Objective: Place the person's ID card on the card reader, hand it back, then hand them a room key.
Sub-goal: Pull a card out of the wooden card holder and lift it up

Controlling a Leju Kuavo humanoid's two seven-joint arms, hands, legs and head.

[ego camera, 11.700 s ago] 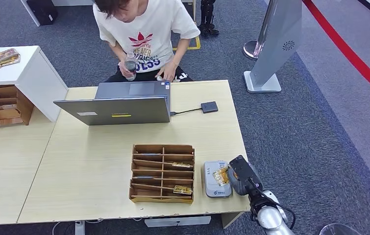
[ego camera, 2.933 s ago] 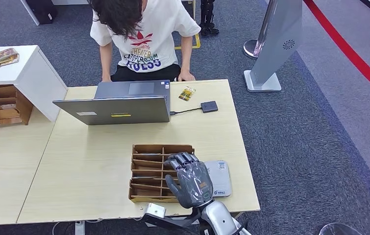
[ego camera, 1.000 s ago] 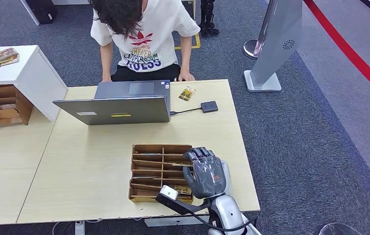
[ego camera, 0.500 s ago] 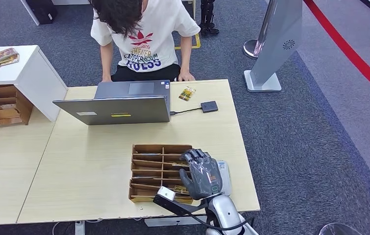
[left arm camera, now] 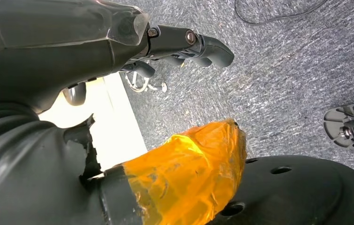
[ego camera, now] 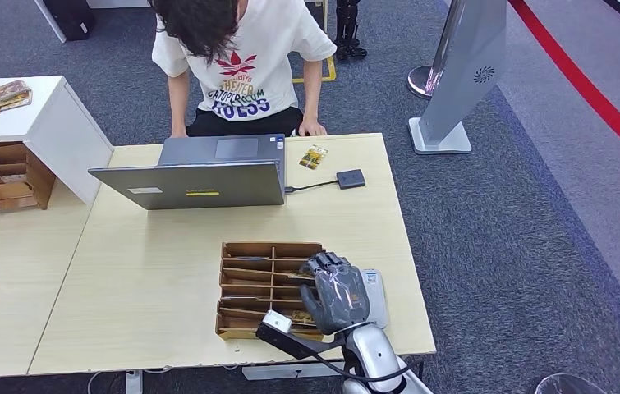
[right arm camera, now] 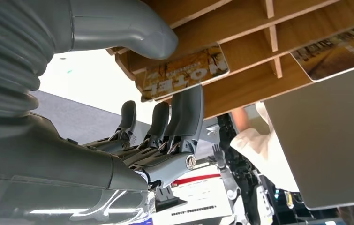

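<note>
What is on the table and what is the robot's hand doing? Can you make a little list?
right hand: over the wooden card organizer, pinching a room key card between thumb and a finger
card reader: beside the organizer, nothing on the part that shows
ID card: on the table near the person
laptop: open, facing the person
left hand: hanging above the carpet

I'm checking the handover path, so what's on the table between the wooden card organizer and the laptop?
In the head view, nothing: bare table runs from the wooden card organizer to the laptop.
</note>
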